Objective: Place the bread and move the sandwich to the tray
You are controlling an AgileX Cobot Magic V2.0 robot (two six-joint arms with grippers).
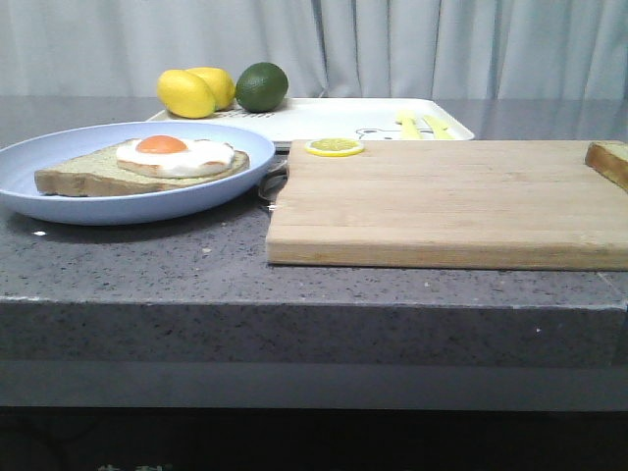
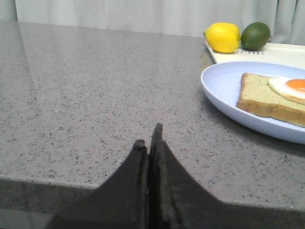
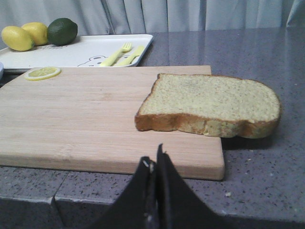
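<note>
The sandwich (image 1: 147, 167) is a slice of bread topped with a fried egg, lying on a pale blue plate (image 1: 59, 201) at the table's left; it also shows in the left wrist view as the sandwich (image 2: 267, 98). The plain bread (image 3: 209, 102) lies on the right end of the wooden cutting board (image 3: 86, 114), overhanging its edge; only its corner, the bread (image 1: 610, 162), shows at the front view's right border. The white tray (image 1: 334, 120) sits behind the board. My left gripper (image 2: 148, 136) is shut and empty, left of the plate. My right gripper (image 3: 155, 155) is shut and empty, in front of the board.
Two lemons (image 1: 194, 91) and an avocado (image 1: 261, 86) sit at the tray's left end. A yellow fork and knife (image 1: 424, 125) lie on the tray. A lemon slice (image 1: 334, 147) rests on the board's far left corner. The table's front edge (image 1: 314, 299) runs near both grippers.
</note>
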